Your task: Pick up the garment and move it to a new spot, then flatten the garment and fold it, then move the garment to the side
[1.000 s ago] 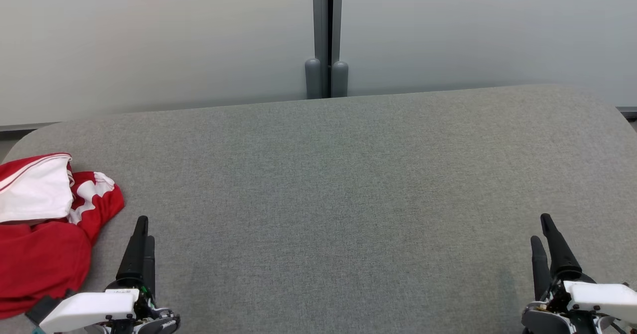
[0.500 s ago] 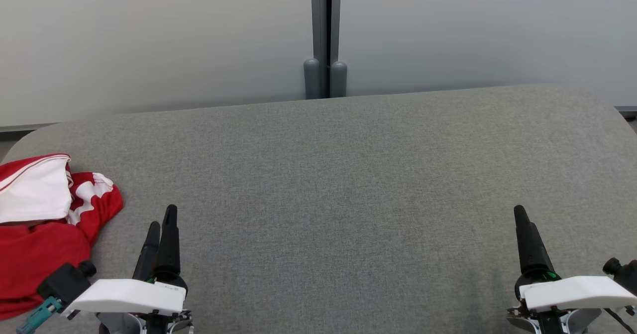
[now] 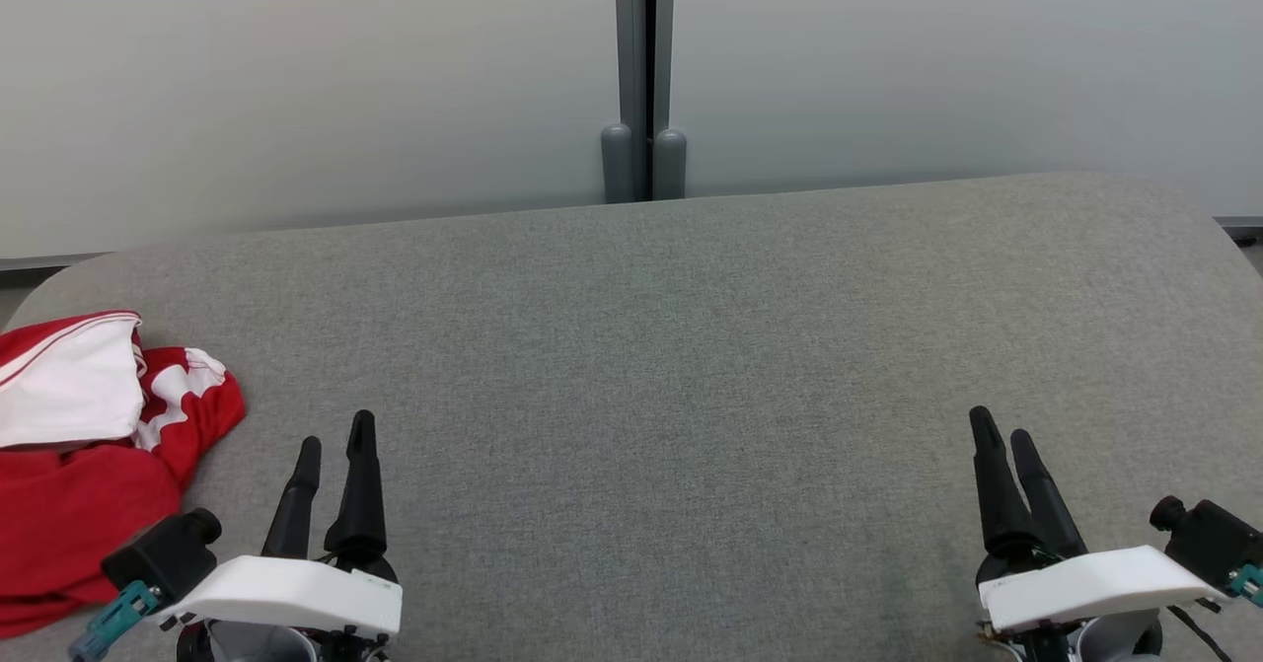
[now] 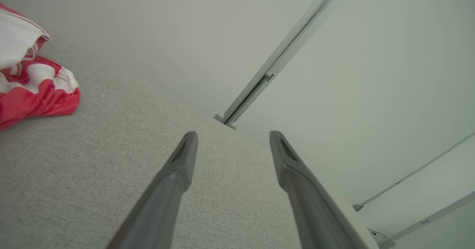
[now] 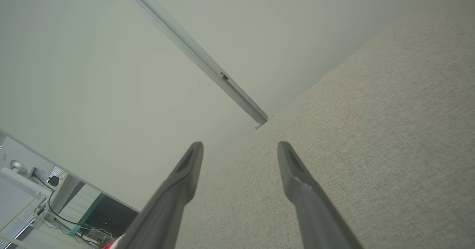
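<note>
**While both grippers stand open, the garment lies bunched at nine o'clock**

Head view: you have the garment, a red-and-white heap, at nine o'clock on the grey padded table, by its left edge. Your left gripper is at seven o'clock, near the cloth but apart from it, jaws spread and empty. Your right gripper, at five o'clock, is likewise parted and well apart from it.

Left wrist view: the heap shows at ten o'clock, off the line of the fingers.

Right wrist view: past the spread fingers you see grey table and pale wall.

Expect soft, light, limp fabric that sags and drags. Pinch a raised fold at the red edge nearest your left gripper.
</note>
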{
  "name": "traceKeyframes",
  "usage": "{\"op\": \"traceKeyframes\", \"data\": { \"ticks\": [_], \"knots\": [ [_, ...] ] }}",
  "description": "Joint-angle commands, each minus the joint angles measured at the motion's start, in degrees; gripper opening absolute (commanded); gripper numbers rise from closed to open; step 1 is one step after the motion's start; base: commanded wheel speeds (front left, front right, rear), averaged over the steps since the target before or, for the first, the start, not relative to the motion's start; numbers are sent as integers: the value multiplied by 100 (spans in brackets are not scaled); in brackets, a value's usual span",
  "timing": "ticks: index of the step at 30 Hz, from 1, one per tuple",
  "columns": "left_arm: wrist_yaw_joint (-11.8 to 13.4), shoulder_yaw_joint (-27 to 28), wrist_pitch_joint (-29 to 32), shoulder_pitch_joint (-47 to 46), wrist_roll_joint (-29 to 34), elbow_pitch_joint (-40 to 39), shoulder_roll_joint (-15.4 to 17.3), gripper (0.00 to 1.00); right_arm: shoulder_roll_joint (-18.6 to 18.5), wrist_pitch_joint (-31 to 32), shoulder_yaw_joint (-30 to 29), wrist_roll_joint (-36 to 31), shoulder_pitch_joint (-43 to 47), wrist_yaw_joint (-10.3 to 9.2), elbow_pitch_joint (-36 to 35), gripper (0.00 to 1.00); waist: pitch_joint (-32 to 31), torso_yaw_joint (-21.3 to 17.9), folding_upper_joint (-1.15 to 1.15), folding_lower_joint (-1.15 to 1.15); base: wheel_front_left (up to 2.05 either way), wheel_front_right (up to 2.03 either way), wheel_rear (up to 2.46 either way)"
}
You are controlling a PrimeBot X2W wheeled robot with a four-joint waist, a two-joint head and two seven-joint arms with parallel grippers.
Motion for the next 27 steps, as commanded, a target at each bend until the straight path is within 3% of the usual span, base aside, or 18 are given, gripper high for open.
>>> {"op": "traceKeyframes", "data": {
  "ticks": [1,13,27],
  "knots": [
    [24,-42,-45,-16,187,-113,64,100,-64,-61,45,-165,-13,2,-79,100,-4,-2,0,0,0,0,0],
    [224,-405,-258,59,1006,-271,176,100,-66,-269,301,-954,30,2,-147,100,-51,-12,0,0,0,0,0],
    [134,-616,-472,161,1845,-276,202,100,-61,-492,430,-1799,92,2,-211,100,-68,-33,0,0,0,0,0]
  ]
}}
